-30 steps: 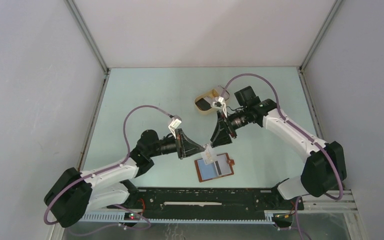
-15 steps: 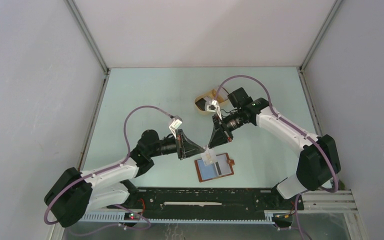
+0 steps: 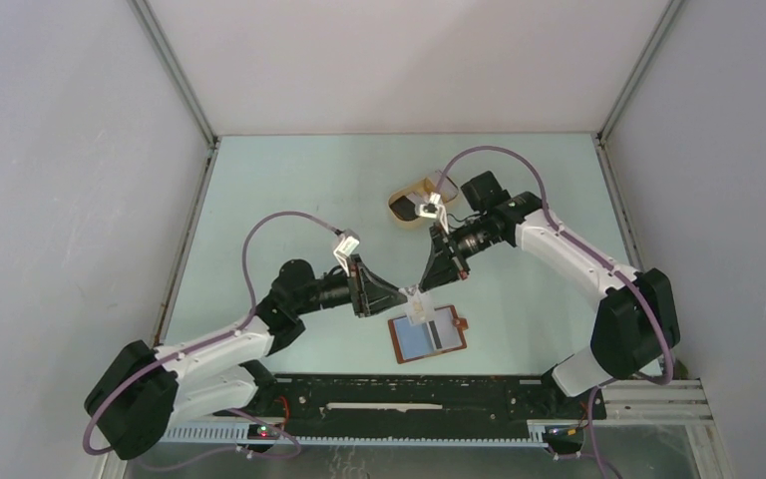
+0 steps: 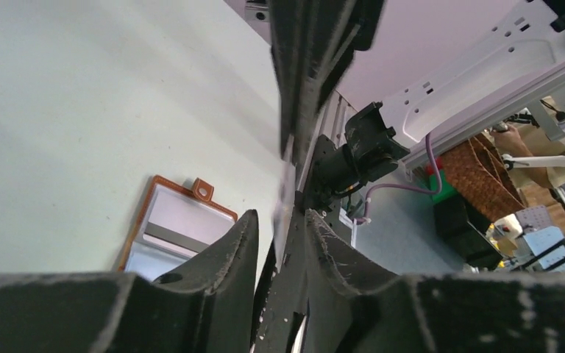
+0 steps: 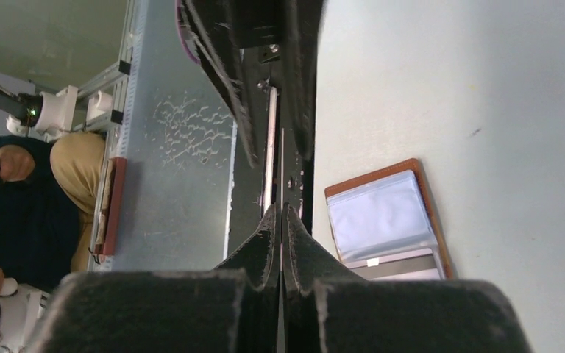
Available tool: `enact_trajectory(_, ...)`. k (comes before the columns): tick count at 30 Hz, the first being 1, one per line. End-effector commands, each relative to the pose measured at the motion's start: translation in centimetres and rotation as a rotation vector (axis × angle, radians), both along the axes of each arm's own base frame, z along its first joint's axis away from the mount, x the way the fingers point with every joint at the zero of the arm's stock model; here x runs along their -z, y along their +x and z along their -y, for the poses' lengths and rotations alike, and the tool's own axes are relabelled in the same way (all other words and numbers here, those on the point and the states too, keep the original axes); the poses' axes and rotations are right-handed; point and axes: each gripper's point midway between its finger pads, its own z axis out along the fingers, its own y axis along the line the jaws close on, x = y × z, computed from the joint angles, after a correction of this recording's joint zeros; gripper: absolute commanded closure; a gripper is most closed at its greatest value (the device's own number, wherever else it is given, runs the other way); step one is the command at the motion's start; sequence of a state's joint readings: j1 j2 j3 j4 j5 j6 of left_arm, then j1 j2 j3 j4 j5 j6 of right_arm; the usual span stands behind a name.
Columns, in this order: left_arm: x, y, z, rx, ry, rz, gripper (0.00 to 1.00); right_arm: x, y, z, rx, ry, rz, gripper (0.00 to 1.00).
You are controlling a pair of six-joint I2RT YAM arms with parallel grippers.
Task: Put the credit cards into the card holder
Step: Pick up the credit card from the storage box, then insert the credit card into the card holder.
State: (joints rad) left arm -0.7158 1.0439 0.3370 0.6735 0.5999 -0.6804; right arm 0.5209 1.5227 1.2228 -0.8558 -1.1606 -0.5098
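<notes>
The card holder (image 3: 427, 337) lies open on the table, reddish-brown, with a grey card tucked in one slot (image 5: 404, 262). Above the middle of its far edge hangs a pale credit card (image 3: 417, 305), on edge between both grippers. My right gripper (image 3: 426, 290) comes down from the right and is shut on the card, which the right wrist view shows edge-on (image 5: 281, 176) between the pads. My left gripper (image 3: 405, 296) reaches in from the left, its jaws standing apart around the same card (image 4: 287, 176) with a gap on the left side. The holder also shows in the left wrist view (image 4: 180, 224).
A beige oval tray (image 3: 421, 187) with a dark thing in it sits behind the right gripper. The black rail of the arm bases (image 3: 409, 394) runs along the near edge, close to the holder. White walls enclose the table.
The right gripper has closed onto the pale card. The left gripper, which held it shut, has opened its jaws. The card stays in the same spot above the holder.
</notes>
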Motion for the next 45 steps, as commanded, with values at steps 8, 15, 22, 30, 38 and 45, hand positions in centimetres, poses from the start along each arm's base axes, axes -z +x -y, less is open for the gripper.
enact_trajectory(8,-0.4,0.9,-2.7,-0.196,-0.063,0.011,0.62,2.0,3.6,4.5,0.422,0.057,-0.039,1.00)
enact_trajectory(15,1.5,0.6,-1.0,-0.221,-0.053,-0.058,0.70,5.5,4.1,5.5,0.519,0.040,-0.193,1.00)
enact_trajectory(22,5.3,0.7,1.3,-0.274,0.025,-0.144,0.88,8.9,4.9,5.7,0.538,-0.063,-0.291,1.00)
enact_trajectory(30,10.5,0.5,3.4,-0.306,0.161,-0.261,0.95,11.0,5.2,5.9,0.571,-0.123,-0.350,1.00)
enact_trajectory(38,13.7,0.2,3.2,-0.359,0.253,-0.335,0.97,12.5,4.7,5.5,0.583,-0.180,-0.386,1.00)
enact_trajectory(45,16.5,-0.4,2.1,-0.422,0.404,-0.398,0.98,13.4,4.3,5.4,0.600,-0.197,-0.409,1.00)
